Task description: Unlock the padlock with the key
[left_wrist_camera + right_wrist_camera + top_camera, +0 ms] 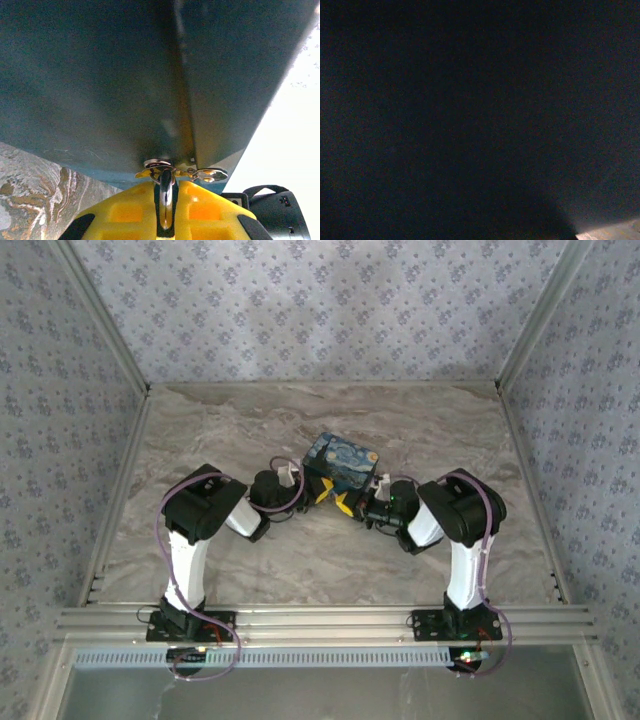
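A blue box (342, 460) with a painted pattern sits mid-table, and both grippers meet at its near edge. My left gripper (322, 493) has its yellow fingers (125, 212) shut on a slim shiny metal piece, seemingly the padlock (166, 195), seen edge-on just at the box's dark near side. The box's metal clasp is at its tip, against the box. My right gripper (347, 506) is shut and pressed close to the box; its wrist view is dark.
The marble tabletop (300, 560) is enclosed by patterned walls (60, 390) on three sides, with an aluminium rail (320, 620) along the near edge. Part of the right arm's black body (272, 212) sits just right of my left fingers.
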You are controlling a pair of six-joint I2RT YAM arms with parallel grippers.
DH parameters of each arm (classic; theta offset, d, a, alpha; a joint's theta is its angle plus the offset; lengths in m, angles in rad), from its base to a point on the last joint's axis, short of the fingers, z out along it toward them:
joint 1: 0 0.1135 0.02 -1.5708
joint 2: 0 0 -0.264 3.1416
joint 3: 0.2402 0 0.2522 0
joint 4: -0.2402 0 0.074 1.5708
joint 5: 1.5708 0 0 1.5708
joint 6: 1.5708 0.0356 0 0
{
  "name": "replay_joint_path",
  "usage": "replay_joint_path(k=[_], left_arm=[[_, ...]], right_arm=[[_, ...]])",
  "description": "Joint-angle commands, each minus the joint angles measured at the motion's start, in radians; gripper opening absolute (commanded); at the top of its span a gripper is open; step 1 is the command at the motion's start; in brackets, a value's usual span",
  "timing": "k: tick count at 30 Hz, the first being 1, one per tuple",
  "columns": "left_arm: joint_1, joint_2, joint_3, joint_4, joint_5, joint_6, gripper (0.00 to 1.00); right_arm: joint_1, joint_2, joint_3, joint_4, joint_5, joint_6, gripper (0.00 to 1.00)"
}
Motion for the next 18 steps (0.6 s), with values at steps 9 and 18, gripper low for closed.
replay_joint_path(k=[9, 18], left_arm=[[-0.02, -0.039, -0.011, 0.086, 0.105, 0.016, 0.0], [-0.003, -0.043, -0.007, 0.086, 0.114, 0.014, 0.0]], right_arm=[[-0.015, -0.017, -0.015, 0.049, 0.037, 0.016, 0.0], [-0.023, -0.063, -0.041, 0.015, -0.024, 0.001, 0.0]])
